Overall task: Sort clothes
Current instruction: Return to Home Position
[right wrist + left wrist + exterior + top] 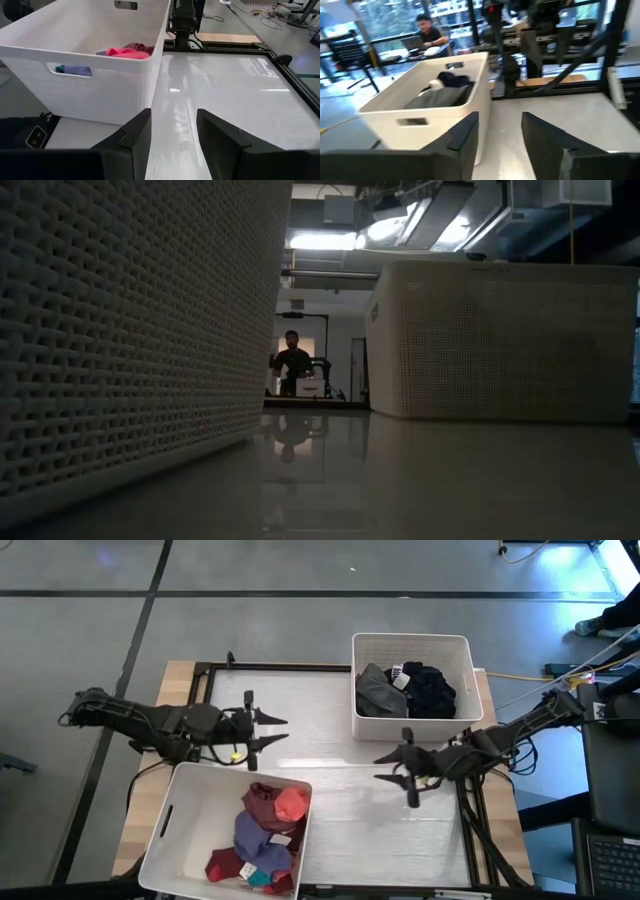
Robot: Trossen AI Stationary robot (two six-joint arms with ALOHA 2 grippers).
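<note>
With my left gripper (272,730) and right gripper (382,767) both empty, fingers apart, and the clothes (265,835) lying in the white bins (190,815) just beside each, I'd draw both arms back level, keeping clear of the rims.

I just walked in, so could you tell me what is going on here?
Neither robot arm is handling anything: the left gripper and the right gripper hover open and empty above the table. Black and grey clothes lie in the far bin; red, maroon, purple and teal clothes lie in the near bin.
</note>
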